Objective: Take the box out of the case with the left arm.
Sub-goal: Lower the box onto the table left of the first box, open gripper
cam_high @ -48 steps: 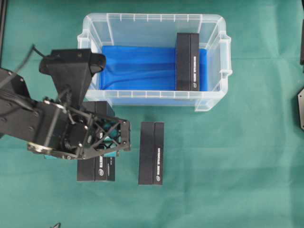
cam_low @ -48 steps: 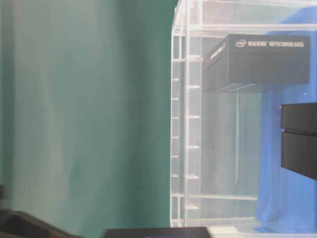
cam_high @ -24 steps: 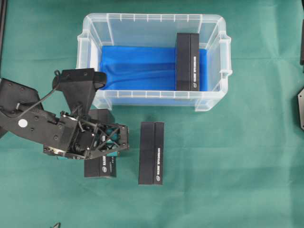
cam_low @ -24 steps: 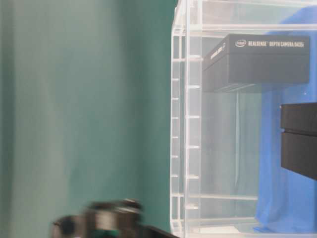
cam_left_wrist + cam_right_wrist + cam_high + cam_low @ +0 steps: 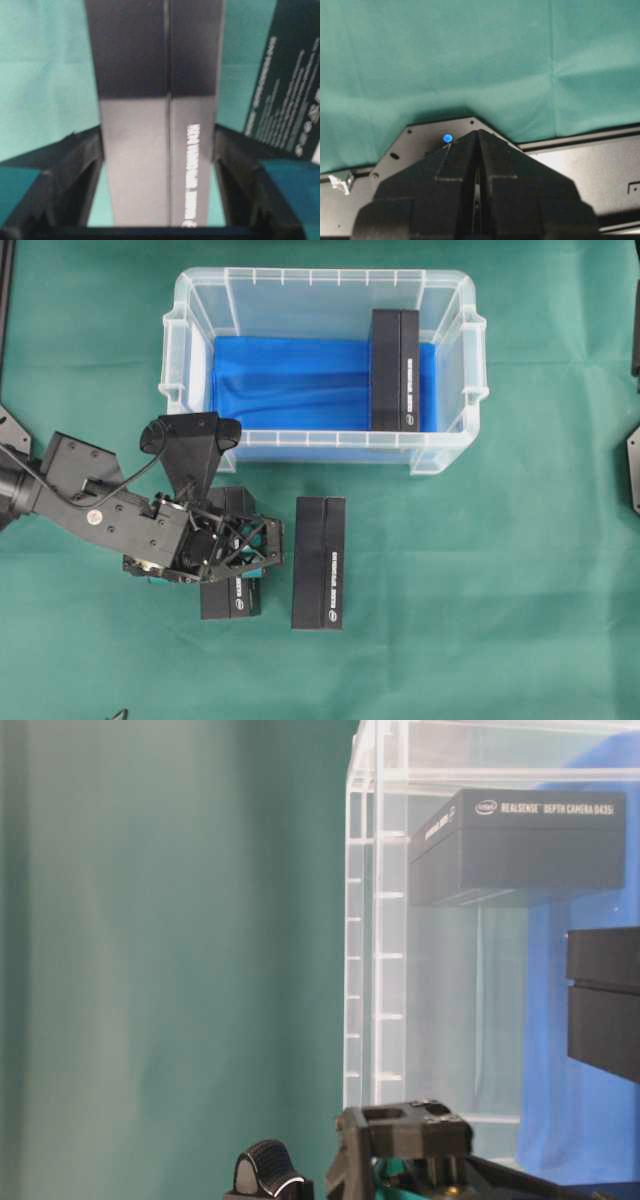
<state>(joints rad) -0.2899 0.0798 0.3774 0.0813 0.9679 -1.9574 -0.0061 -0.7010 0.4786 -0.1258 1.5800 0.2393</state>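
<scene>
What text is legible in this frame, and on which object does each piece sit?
"intel REALSENSE DEPTH CAMERA D435i": side of the box in the case.
White spine print on the box in the left gripper: too blurred.
Fine print on the neighbouring box: too blurred.

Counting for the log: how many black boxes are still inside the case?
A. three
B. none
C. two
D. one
D: the overhead view shows a single box in the case, at its right end; the other two boxes lie on the cloth outside, one between the left gripper's fingers.
</scene>
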